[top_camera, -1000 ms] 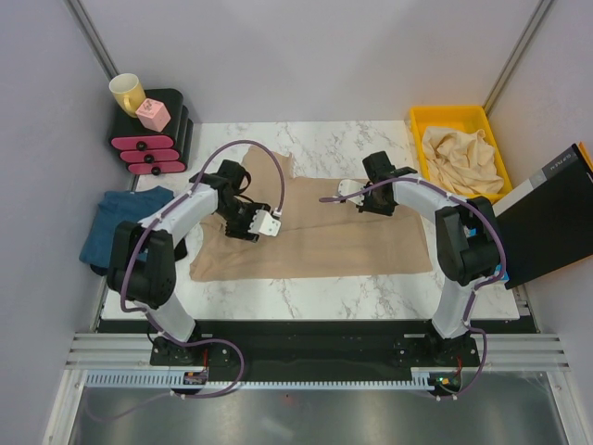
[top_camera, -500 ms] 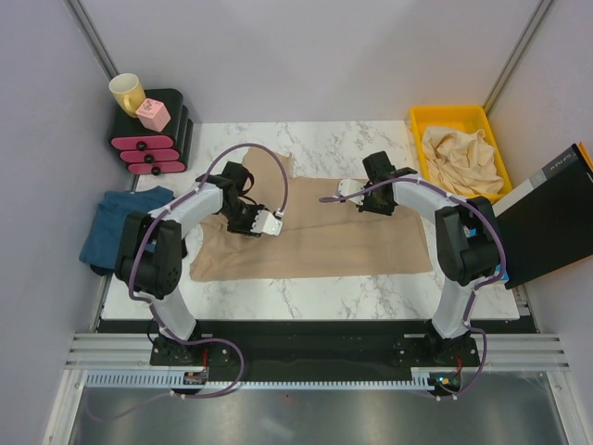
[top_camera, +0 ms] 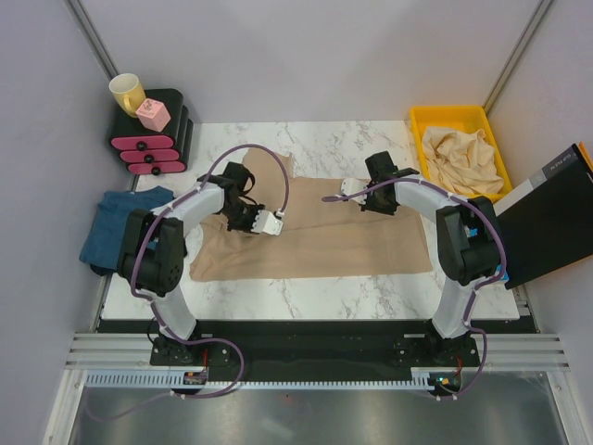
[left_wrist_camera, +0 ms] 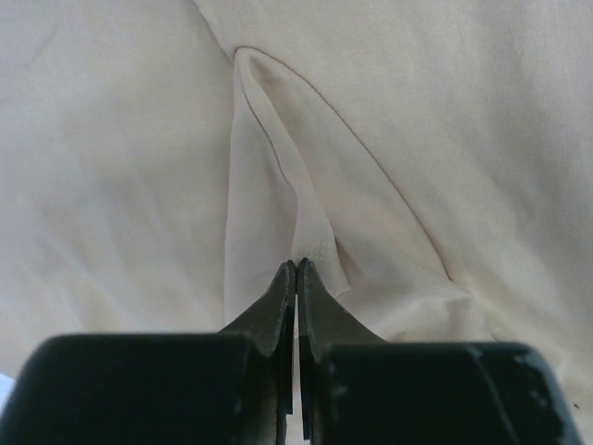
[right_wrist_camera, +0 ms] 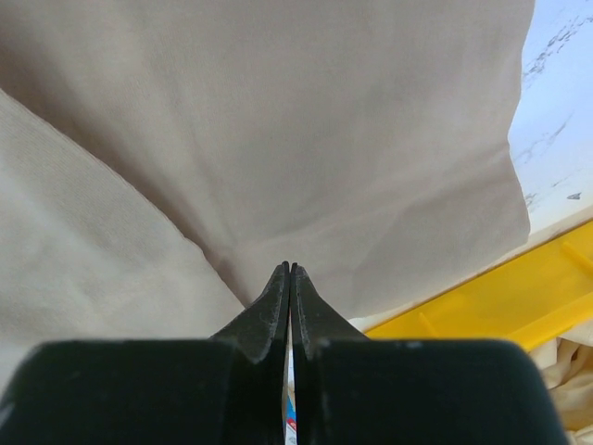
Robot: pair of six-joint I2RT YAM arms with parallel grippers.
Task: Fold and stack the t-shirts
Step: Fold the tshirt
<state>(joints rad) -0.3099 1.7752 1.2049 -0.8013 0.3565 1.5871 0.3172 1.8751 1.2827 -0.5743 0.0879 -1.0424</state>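
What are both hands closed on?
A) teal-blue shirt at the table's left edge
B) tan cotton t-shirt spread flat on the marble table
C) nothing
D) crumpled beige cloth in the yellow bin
B: in the wrist views the left hand and the right hand are shut, each with a raised fold of the spread tan cotton t-shirt running into its tips.

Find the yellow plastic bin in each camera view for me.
Top external: yellow plastic bin at upper right, by the table's far right corner.
Left wrist: not in it.
Right wrist: lower right, beyond the shirt's edge.
Shared landmark: the spread tan cotton t-shirt, in all three views.
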